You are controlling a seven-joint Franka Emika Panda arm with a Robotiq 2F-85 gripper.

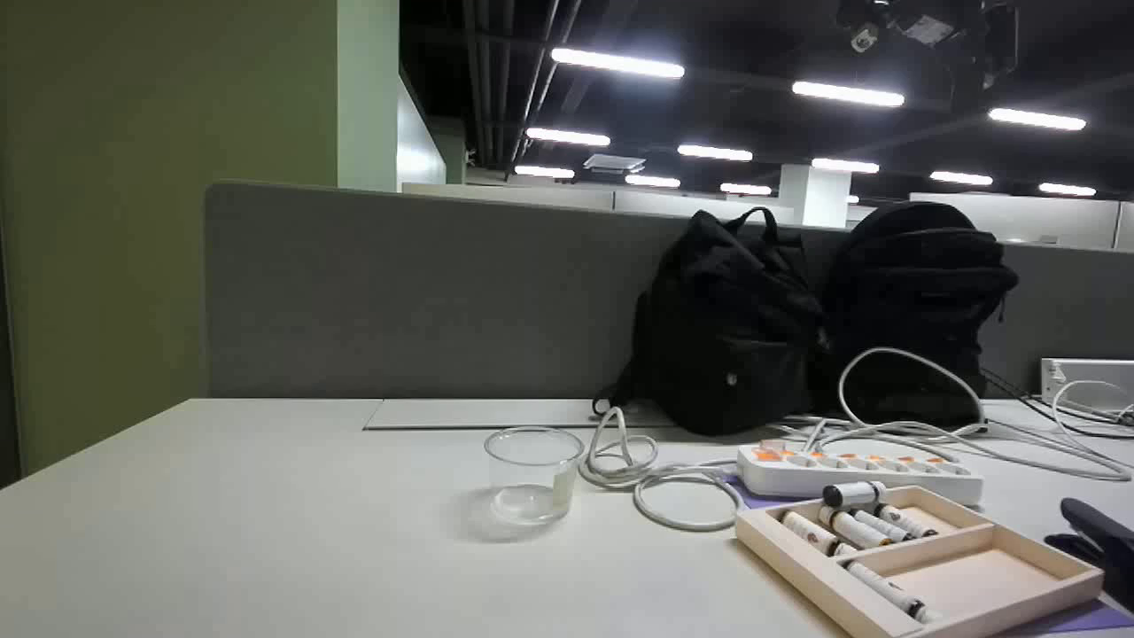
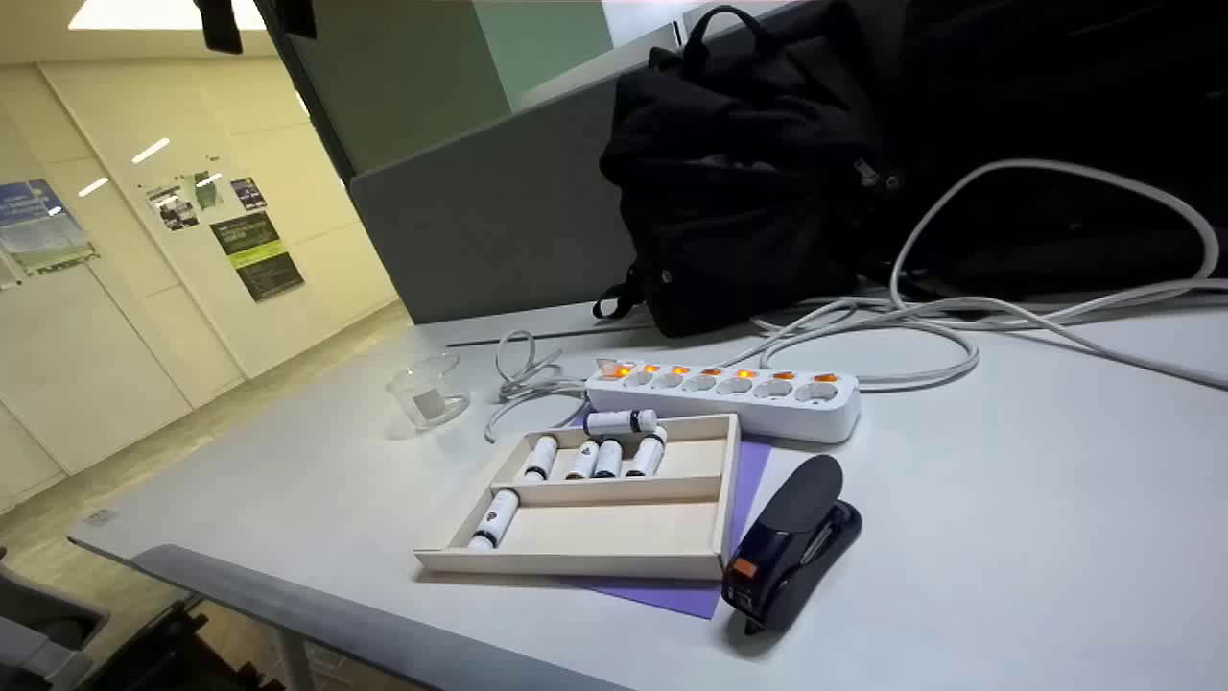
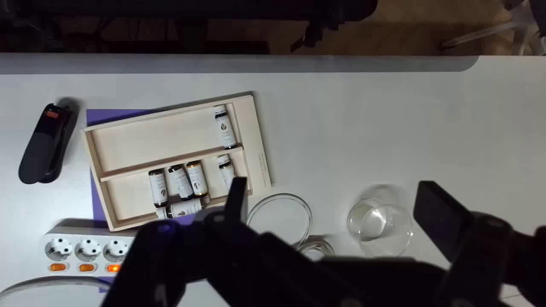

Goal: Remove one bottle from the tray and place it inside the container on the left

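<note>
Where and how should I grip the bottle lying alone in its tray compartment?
Probably from above, pinching the lone bottle across its labelled middle: it lies on its side, the tray's end wall close along one flank, more room along the other.

No words can be read: tiny print (image 3: 264,167) is borne by the tray (image 3: 255,145), drop-like marks (image 3: 196,186) are seen on labels of the bottles (image 3: 225,130), and the wall posters (image 2: 257,254) are blurred.

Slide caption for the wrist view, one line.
Open gripper above a desk, with six labelled bottles on a divided wooden tray and a clear cup standing apart.
</note>
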